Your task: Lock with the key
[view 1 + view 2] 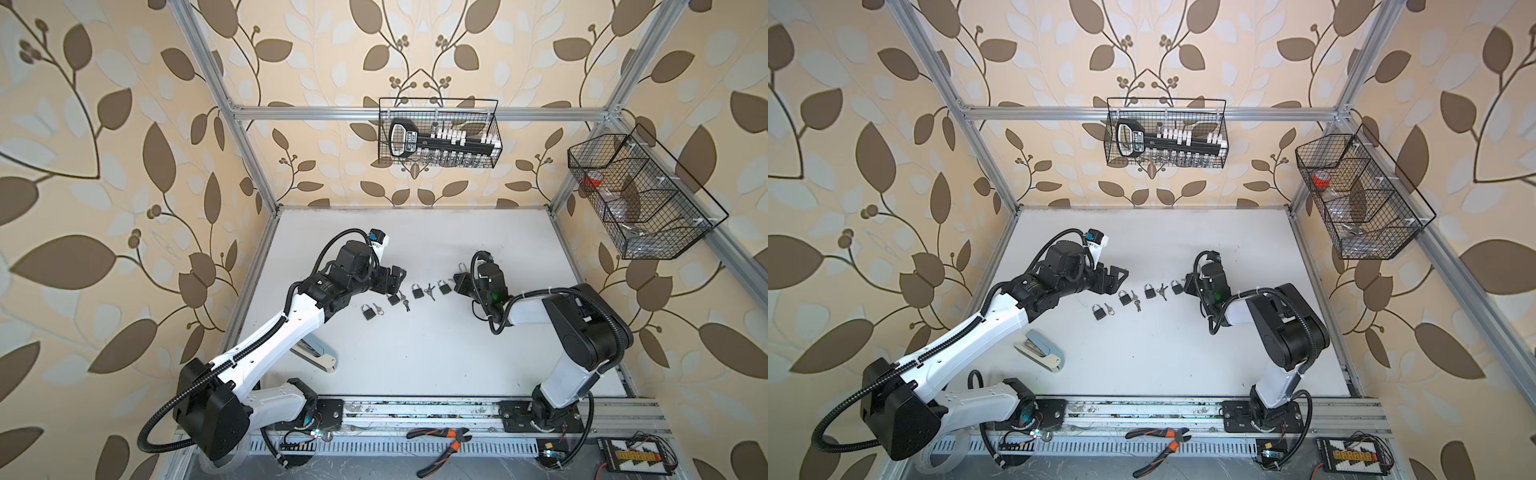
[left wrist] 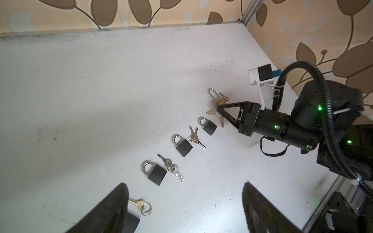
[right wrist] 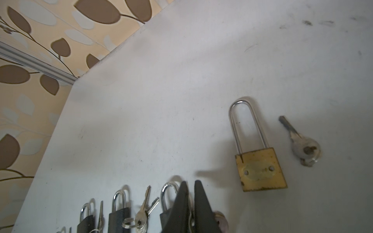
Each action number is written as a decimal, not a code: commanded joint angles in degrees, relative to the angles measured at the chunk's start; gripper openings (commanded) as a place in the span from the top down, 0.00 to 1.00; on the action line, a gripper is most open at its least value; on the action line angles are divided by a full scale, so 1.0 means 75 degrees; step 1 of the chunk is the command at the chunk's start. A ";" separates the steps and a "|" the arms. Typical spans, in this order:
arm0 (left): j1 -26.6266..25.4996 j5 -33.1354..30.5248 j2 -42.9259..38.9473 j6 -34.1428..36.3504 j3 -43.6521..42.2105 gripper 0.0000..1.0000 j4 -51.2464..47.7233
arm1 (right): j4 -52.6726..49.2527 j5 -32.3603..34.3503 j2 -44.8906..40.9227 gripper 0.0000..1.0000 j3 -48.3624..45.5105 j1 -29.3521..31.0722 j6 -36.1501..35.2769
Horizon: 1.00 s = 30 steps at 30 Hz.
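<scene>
On the white table [image 1: 415, 353], the left gripper [image 1: 396, 279] hangs spread wide above the left end of a row of four black padlocks [image 1: 417, 291], while the right gripper [image 3: 190, 181] sits low at its right end, fingers [image 3: 203, 203] nearly together; any pinch cannot be told. A brass padlock [image 3: 260, 169] lies farther back, and keys [image 1: 430, 292] rest beside every lock, one bunch [image 2: 221, 121] under the right gripper.
</scene>
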 commanded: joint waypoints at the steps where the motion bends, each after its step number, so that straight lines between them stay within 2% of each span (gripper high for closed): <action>1: -0.0025 -0.0295 -0.0373 -0.0003 -0.0021 0.12 -0.0153 | -0.0167 0.0188 0.0195 0.84 0.0303 0.0050 -0.0052; 3: -0.0020 -0.0341 -0.0446 -0.0029 -0.0031 0.11 -0.0237 | -0.0247 0.0145 0.0242 0.81 0.0397 0.0046 -0.0099; 7: -0.0030 -0.0992 -0.0720 -0.0224 -0.0128 0.01 -0.0357 | -0.0462 0.0136 0.0005 0.78 0.0484 0.0043 -0.0145; 10: -0.0030 -0.1609 -0.1157 -0.0338 -0.0394 0.01 -0.0361 | -0.0774 0.0193 -0.0596 0.73 0.0444 0.0053 -0.0283; 15: -0.0015 -0.2969 -0.2507 -0.0505 -0.1522 0.01 0.0463 | -0.0983 0.0465 -0.2279 0.53 -0.0205 0.0039 -0.0633; 18: -0.0002 -0.4034 -0.3389 -0.0351 -0.2365 0.01 0.1180 | -0.1182 0.1196 -0.3267 0.35 -0.0601 -0.0010 -0.0856; 21: 0.0005 -0.4972 -0.3888 0.0591 -0.3195 0.01 0.2068 | -0.1177 0.2296 -0.4159 0.10 -0.0980 -0.0127 -0.1273; 23: 0.0045 -0.5638 -0.4030 0.1148 -0.3671 0.01 0.2705 | -0.1227 0.2606 -0.4550 0.00 -0.1102 -0.0452 -0.1582; 25: 0.0137 -0.5947 -0.4071 0.1612 -0.4089 0.01 0.3253 | -0.1192 0.2684 -0.4729 0.01 -0.1174 -0.0894 -0.1905; 28: 0.0434 -0.5774 -0.3985 0.2343 -0.4798 0.01 0.4264 | -0.0864 0.3269 -0.4793 0.00 -0.1437 -0.1341 -0.2910; 30: 0.0708 -0.5910 -0.3721 0.2297 -0.5130 0.01 0.4647 | -0.0826 0.3432 -0.4871 0.00 -0.1566 -0.1615 -0.3349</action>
